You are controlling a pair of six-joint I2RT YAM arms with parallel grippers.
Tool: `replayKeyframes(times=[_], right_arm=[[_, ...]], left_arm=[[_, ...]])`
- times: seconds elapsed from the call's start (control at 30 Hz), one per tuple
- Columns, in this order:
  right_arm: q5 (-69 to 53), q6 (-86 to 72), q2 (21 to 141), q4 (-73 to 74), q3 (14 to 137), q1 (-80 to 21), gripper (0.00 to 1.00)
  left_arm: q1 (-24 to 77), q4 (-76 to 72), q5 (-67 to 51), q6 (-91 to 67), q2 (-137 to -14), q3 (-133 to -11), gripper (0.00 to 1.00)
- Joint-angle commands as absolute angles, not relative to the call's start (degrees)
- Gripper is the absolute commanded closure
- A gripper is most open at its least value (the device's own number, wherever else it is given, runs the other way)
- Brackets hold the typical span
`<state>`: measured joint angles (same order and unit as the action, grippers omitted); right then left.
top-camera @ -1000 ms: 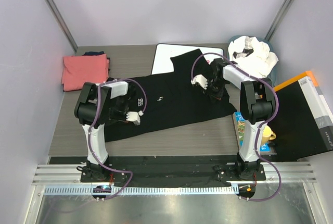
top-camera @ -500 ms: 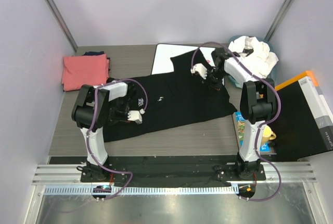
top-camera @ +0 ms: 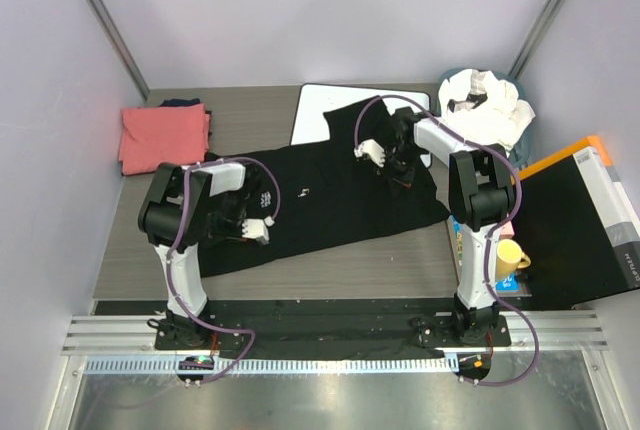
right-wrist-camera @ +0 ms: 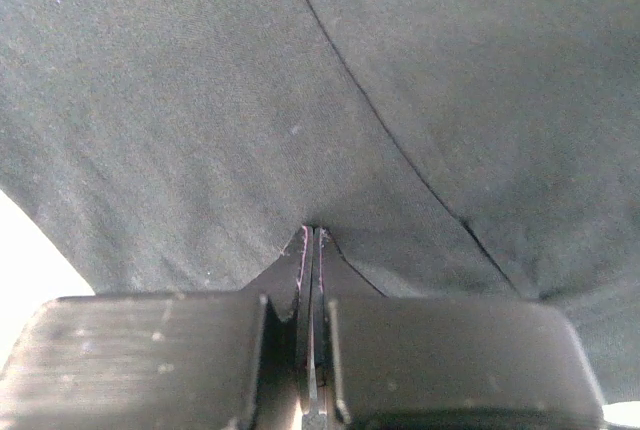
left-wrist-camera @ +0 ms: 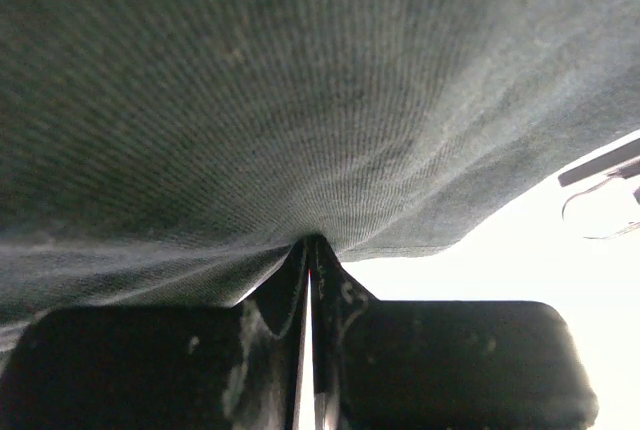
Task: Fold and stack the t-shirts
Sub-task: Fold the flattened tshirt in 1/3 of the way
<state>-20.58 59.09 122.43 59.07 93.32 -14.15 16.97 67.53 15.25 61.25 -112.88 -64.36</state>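
Observation:
A black t-shirt (top-camera: 330, 195) lies spread across the middle of the table, its far part partly over a white board. My left gripper (top-camera: 240, 228) is at its near left part, shut, with a pinch of the dark cloth (left-wrist-camera: 300, 100) between its tips (left-wrist-camera: 310, 246). My right gripper (top-camera: 398, 162) is at the shirt's far right part, likewise shut on a fold of the black cloth (right-wrist-camera: 250, 100) at its tips (right-wrist-camera: 312, 233). A folded coral-pink t-shirt (top-camera: 163, 137) lies at the far left. White t-shirts (top-camera: 490, 105) are heaped at the far right.
A white board with a black rim (top-camera: 318, 110) lies at the back centre, part-covered by the black shirt. The white heap sits in a bluish basket (top-camera: 452, 80). A yellow mug (top-camera: 510, 255), a colourful book (top-camera: 463, 240) and a black and orange box (top-camera: 585, 215) crowd the right side.
My right gripper has moved slightly to the left. The left gripper has stayed almost where it was.

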Motion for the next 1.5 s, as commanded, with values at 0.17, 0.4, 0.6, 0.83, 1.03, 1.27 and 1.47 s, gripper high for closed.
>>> replayKeyframes(times=[0.17,0.4,0.6,0.83,1.03,1.27,1.47], right_arm=[[-20.8,61.6,124.0,60.4,94.6,-14.2,0.99],[-20.0,63.9,122.7,63.5,94.2,-14.2,0.99],[-21.9,61.9,120.5,64.0,100.3,-13.9,0.76],[-23.5,58.5,120.8,64.3,112.6,-13.1,0.53],[-22.9,46.7,125.2,54.6,122.6,-11.3,0.47],[-21.3,43.7,128.5,48.3,127.7,-11.0,0.37],[-20.2,43.0,131.6,47.4,131.6,-10.7,0.35]], left_arm=[[22.7,69.3,0.2,58.7,-110.8,-57.1,1.00],[24.6,70.1,-1.9,56.6,-110.5,-56.2,1.00],[20.8,78.0,1.1,53.3,-106.6,-71.1,0.94],[15.7,91.3,5.7,51.8,-105.3,-95.3,0.82],[1.5,81.7,0.8,34.4,-109.2,-102.9,0.70],[-11.8,76.7,-10.9,27.1,-112.7,-100.8,0.62],[-12.7,74.5,-14.5,28.3,-117.2,-104.0,0.63]])
